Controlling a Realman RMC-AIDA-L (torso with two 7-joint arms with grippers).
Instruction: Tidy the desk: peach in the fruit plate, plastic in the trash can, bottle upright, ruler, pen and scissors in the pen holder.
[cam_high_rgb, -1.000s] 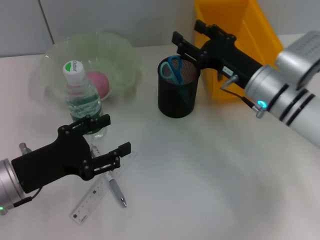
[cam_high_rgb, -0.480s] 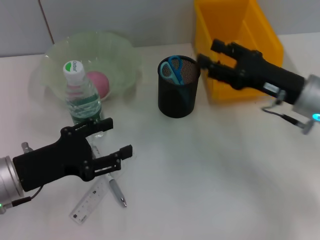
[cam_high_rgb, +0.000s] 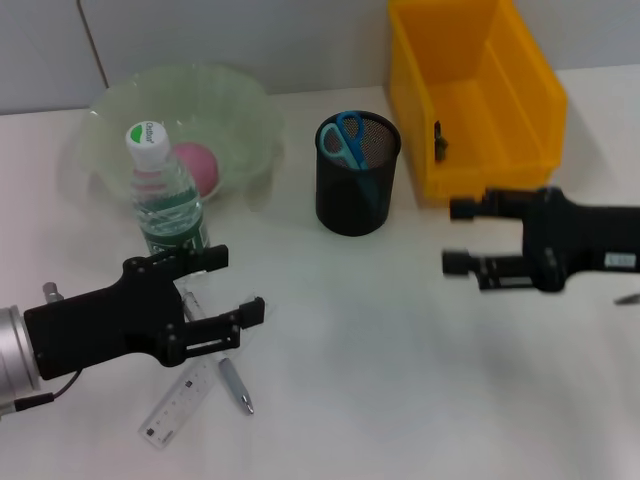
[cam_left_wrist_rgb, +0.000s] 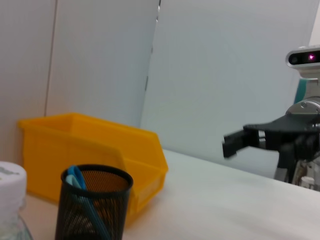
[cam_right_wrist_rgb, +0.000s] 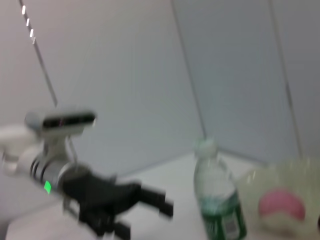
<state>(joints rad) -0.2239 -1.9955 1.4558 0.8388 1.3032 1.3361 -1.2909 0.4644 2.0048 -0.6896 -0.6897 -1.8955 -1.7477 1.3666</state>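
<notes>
Head view: left claw (cam_high_rgb: 232, 285) spread wide just above the clear plastic ruler (cam_high_rgb: 183, 400) and silver pen (cam_high_rgb: 234, 384) on the white table (cam_high_rgb: 400, 380) — right claw (cam_high_rgb: 456, 236) also wide, empty, beside the yellow bin (cam_high_rgb: 480, 100); blue-handled scissors (cam_high_rgb: 346, 140) stand in the black mesh holder (cam_high_rgb: 355, 190).

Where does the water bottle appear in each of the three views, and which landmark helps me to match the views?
Head view: the water bottle stands upright at the left, in front of the fruit plate.
Left wrist view: only its white cap shows, at the lower left corner.
Right wrist view: the bottle stands right of centre, beside the plate with the peach.
Shared landmark: the bottle's white cap.
</notes>
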